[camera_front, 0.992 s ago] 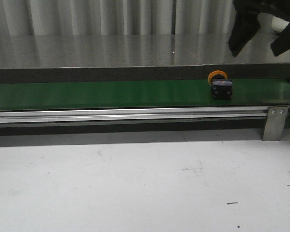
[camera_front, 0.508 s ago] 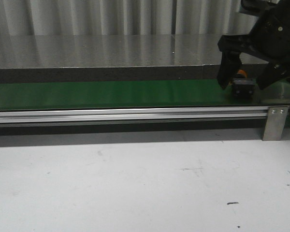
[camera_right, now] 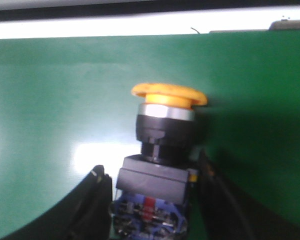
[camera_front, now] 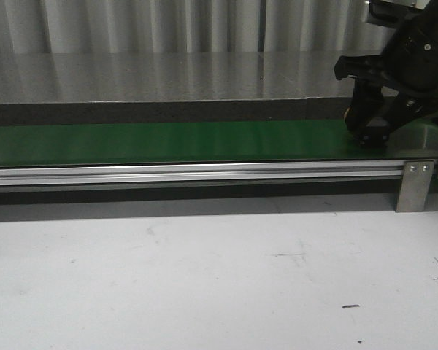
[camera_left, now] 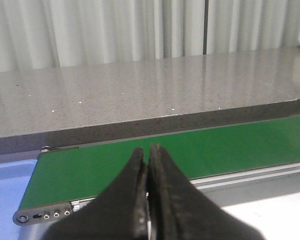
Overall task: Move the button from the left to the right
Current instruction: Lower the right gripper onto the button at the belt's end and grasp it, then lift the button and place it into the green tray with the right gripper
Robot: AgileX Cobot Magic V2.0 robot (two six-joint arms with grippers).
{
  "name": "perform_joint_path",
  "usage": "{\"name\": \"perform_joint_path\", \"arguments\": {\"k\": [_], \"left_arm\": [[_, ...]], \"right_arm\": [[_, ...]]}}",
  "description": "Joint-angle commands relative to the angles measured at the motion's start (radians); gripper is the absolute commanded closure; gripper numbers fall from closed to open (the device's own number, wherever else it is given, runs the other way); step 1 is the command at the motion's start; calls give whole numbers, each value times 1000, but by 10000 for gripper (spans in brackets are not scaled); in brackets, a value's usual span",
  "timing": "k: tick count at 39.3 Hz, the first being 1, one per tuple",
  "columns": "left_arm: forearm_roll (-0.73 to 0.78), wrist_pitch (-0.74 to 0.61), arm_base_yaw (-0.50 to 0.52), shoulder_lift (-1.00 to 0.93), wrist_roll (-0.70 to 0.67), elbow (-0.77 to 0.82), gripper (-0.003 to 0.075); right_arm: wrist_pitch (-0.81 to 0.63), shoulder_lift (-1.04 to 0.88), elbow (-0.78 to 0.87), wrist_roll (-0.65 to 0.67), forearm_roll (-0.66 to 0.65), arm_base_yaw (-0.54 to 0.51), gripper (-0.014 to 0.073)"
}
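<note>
R fingers point(camera_right: 152, 200) pinching button point(camera_right: 162, 145), mostly hidden in front view; L fingers point(camera_left: 148, 195) pressed together.

The smooth green conveyor belt point(camera_right: 55, 100) has a faint sheen and throws back a soft white glare. On it, the small push-button switch point(camera_right: 162, 150) shows a matt orange-yellow plastic mushroom cap, a shiny metal collar and a dull black plastic body. The black right gripper point(camera_right: 152, 200) looks like matt plastic. A brushed aluminium rail point(camera_front: 190, 173) edges the belt; behind runs a polished speckled grey stone-like counter point(camera_left: 140, 95).
</note>
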Motion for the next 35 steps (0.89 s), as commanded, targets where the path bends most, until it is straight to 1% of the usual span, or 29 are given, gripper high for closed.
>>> {"name": "perform_joint_path", "arguments": {"k": [1,6,14,19,24,29,35], "left_arm": [[-13,-86,-8,3,-3,-26,741],[-13,-86,-8,3,-3,-26,741],[-13,-86,-8,3,-3,-26,741],[-13,-86,-8,3,-3,-26,741],[-13,-86,-8,3,-3,-26,741],[-13,-86,-8,3,-3,-26,741],[-13,-86,-8,3,-3,-26,741]], "right_arm": [[-39,-90,-42,-12,-7,-30,393],[-6,-124,-68,-12,-36,-91,393],[16,-152,-107,-12,-122,-251,393],[7,-139,-106,-12,-131,-360,393],[-14,-92,-106,-12,-131,-439,389],[-16,-24,-106,-12,-131,-481,390],[-7,52,-106,-12,-152,-495,384]]}}
